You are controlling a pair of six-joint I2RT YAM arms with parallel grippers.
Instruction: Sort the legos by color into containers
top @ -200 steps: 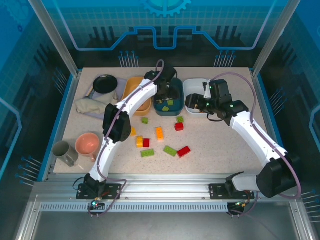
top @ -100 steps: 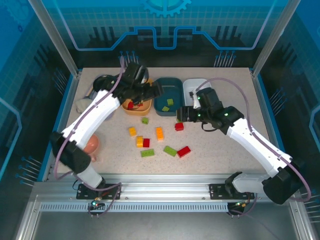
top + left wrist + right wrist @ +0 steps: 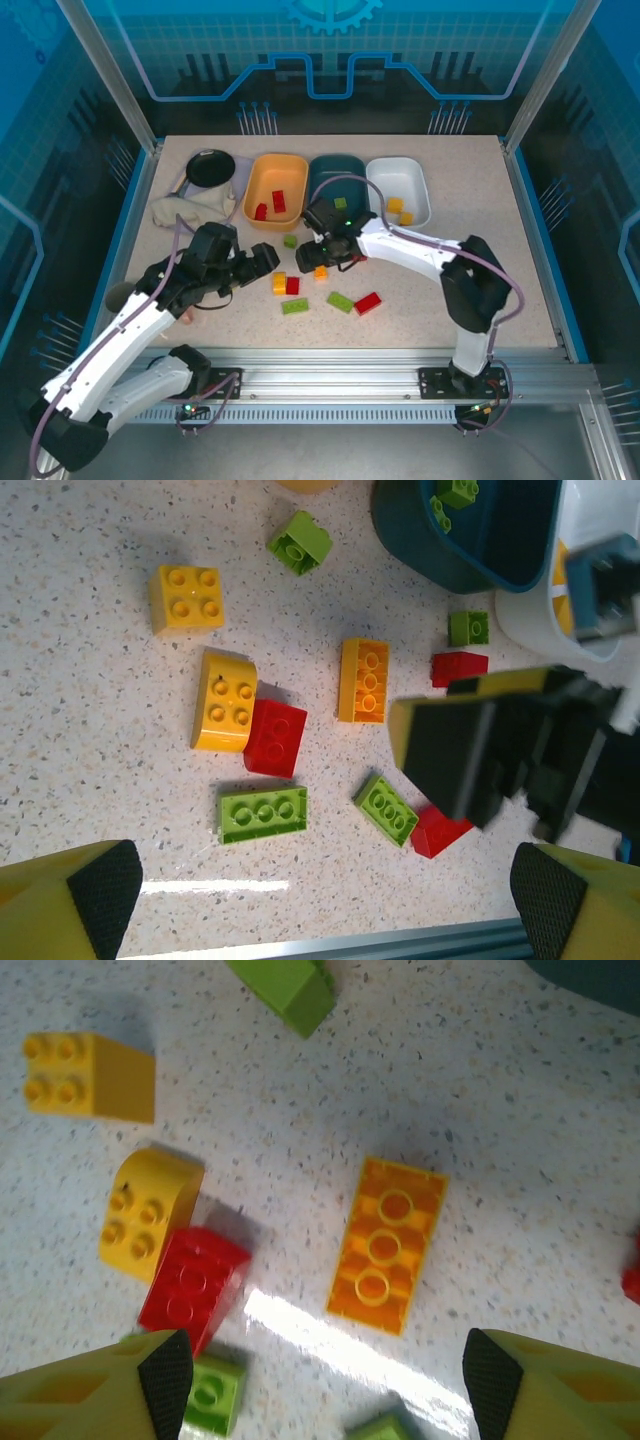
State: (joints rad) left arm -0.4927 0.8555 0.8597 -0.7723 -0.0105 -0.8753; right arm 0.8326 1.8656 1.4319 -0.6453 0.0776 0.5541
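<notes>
Left claw [image 3: 320, 890] and right claw [image 3: 325, 1380] both gape empty, the right over an orange lego [image 3: 387, 1245].

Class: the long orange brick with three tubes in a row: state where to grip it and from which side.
Pinch the orange brick across its two long side faces at mid-length, coming straight down. It lies flat, studs down, with bare table along both long sides.
</notes>
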